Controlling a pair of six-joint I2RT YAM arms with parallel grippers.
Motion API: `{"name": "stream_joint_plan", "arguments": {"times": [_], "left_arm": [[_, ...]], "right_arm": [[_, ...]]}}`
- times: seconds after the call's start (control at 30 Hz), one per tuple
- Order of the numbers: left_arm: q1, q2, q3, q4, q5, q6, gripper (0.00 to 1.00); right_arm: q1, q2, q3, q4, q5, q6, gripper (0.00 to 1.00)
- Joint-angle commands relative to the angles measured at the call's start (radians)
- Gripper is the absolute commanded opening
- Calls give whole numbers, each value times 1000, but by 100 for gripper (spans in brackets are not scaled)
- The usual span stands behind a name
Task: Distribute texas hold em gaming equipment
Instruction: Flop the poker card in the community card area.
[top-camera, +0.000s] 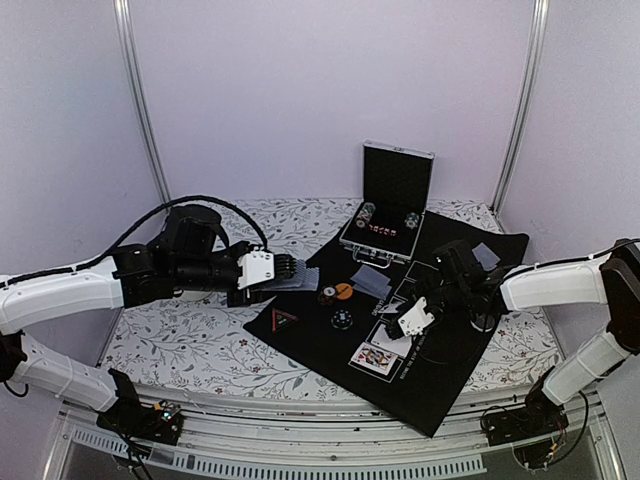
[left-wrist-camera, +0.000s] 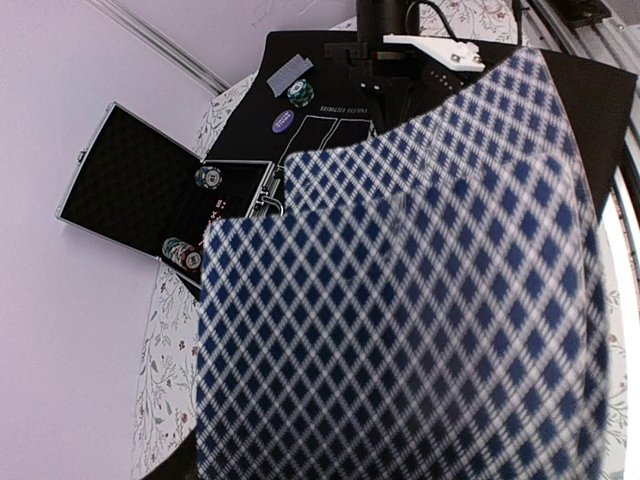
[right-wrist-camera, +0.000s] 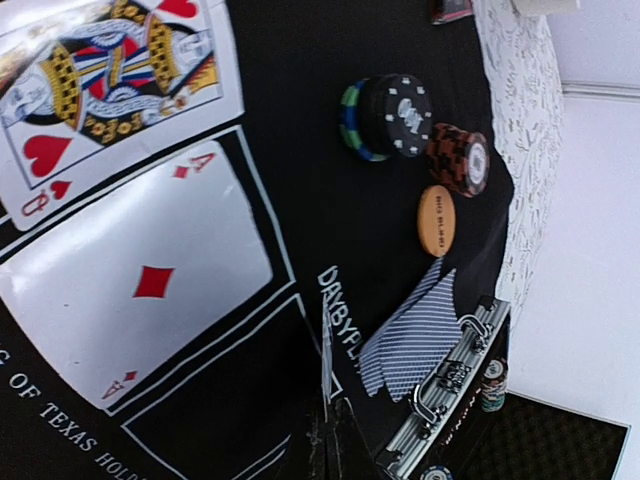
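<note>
Left wrist view: a bundle of playing cards (left-wrist-camera: 400, 300) with blue diamond-patterned backs fills most of the frame, close to the lens. The left end effector (top-camera: 287, 268) grasps this bundle above the left edge of the black mat (top-camera: 300, 345).

On the mat, a queen of hearts (right-wrist-camera: 110, 90) and an ace of diamonds (right-wrist-camera: 150, 285) lie face up, side by side, the ace inside a printed white outline. Two face-down cards (right-wrist-camera: 410, 340) lie fanned near the case (top-camera: 385, 225). Between those and the face-up pair sit a black chip stack (right-wrist-camera: 390, 115), a red-and-black chip (right-wrist-camera: 460, 160) and an orange disc (right-wrist-camera: 437, 220), close together; chip and disc appear to touch.

The right end effector (right-wrist-camera: 328, 440) is clenched, low over the mat beside the ace. A thin pale edge stands at its tips; whether that is a card in its grip cannot be told.

The case stands open at the mat's far edge, with further chips (top-camera: 366, 214) inside. The mat lies on a floral tabletop (top-camera: 180, 340).
</note>
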Motion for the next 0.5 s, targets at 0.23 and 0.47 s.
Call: {"name": "stream_joint_plan", "arguments": {"times": [0.23, 0.47], "left_arm": [[-11, -29, -2, 14, 5, 8, 48], [-11, -33, -3, 15, 5, 10, 48]], "right_arm": [[-7, 40, -35, -150, 23, -122, 3], [-36, 45, -46, -156, 34, -158, 4]]}}
